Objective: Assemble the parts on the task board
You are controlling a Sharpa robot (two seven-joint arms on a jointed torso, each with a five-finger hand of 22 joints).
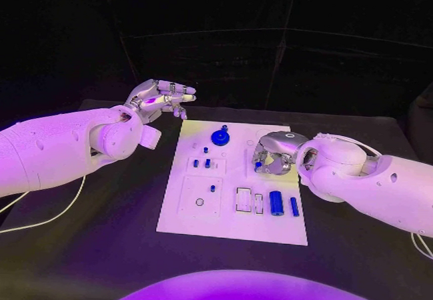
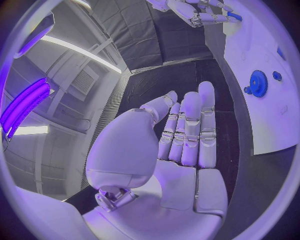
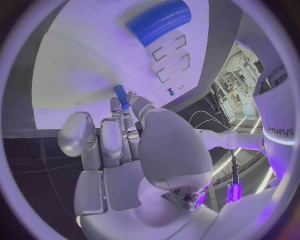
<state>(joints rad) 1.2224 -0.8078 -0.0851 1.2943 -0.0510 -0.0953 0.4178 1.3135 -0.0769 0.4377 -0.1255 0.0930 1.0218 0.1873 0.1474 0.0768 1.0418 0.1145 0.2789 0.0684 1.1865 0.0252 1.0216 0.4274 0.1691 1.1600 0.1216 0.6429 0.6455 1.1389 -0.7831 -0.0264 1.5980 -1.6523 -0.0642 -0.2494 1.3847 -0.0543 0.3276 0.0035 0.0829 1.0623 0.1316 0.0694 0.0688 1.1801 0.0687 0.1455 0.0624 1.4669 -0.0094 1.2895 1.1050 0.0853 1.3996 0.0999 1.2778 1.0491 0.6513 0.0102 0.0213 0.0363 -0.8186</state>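
The white task board (image 1: 233, 221) lies in the middle of the black table. My right hand (image 1: 274, 154) hovers over the board's right side and pinches a small blue peg (image 3: 121, 96) at its fingertips, the peg pointing down at the board. My left hand (image 1: 161, 99) is raised beyond the board's far left corner, fingers apart and nothing in it. A blue gear (image 1: 220, 137) stands near the board's far edge. A thick blue cylinder (image 1: 275, 202) and a thin blue pin (image 1: 294, 206) lie on the near right part, beside two rectangular slots (image 1: 244, 199).
Several short blue pegs (image 1: 206, 163) stand in the board's left half, one (image 1: 212, 188) on the square plate nearer me. Black table (image 1: 96, 251) surrounds the board on all sides. A white cable (image 1: 40, 216) trails from the left arm.
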